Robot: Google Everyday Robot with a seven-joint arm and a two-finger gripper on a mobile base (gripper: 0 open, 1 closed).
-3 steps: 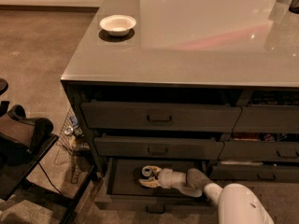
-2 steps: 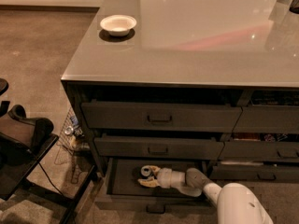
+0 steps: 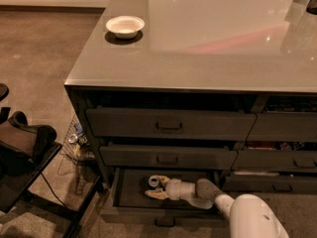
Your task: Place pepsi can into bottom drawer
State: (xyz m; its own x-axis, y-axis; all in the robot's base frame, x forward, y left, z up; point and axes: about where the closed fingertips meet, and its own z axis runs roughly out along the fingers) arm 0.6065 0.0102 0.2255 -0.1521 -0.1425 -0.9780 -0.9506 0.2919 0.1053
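Observation:
The bottom drawer (image 3: 130, 206) of the left three-drawer stack is pulled open. My arm reaches into it from the lower right. My gripper (image 3: 156, 188) is inside the drawer, left of its middle, low over the drawer floor. It is opening around the pepsi can (image 3: 158, 181), whose silver top faces up toward the camera. One pale fingertip (image 3: 153, 195) shows just in front of the can; the other shows behind it. The can's dark body is mostly hidden in the drawer's dark interior.
A white bowl (image 3: 125, 26) sits on the grey counter top (image 3: 213, 48) at its far left corner. The two drawers (image 3: 168, 125) above are closed. A black chair (image 3: 25, 152) and a wire basket (image 3: 74, 148) stand on the floor to the left.

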